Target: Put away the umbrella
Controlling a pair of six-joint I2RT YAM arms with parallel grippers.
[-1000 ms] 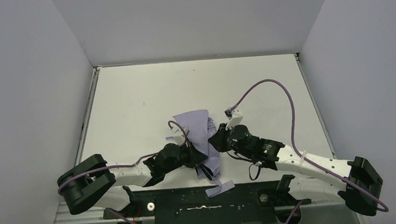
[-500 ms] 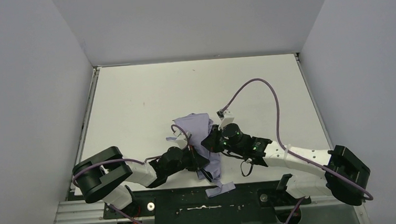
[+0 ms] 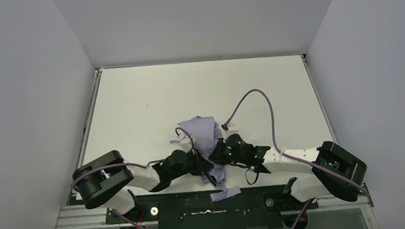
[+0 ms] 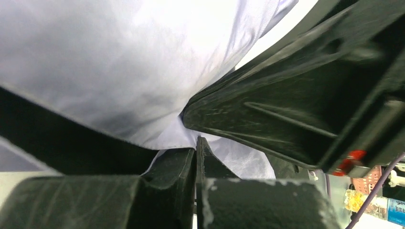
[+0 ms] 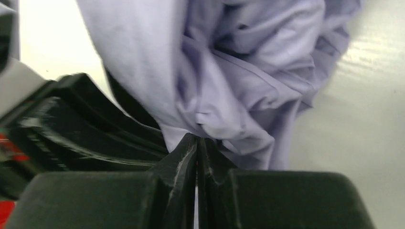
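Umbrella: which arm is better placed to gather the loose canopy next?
Right, probably: the right tool pinches the umbrella's bunched folds directly; the left tool grips a smooth edge, crowded by the right arm.

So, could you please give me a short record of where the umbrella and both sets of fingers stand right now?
umbrella: lavender fabric, loosely bunched, not wrapped
place: over the table, near its front edge, between the two arms
left fingers: shut, pinching an edge of the fabric
right fingers: shut, pinching a fold of the fabric
handle and shaft: not visible in any view
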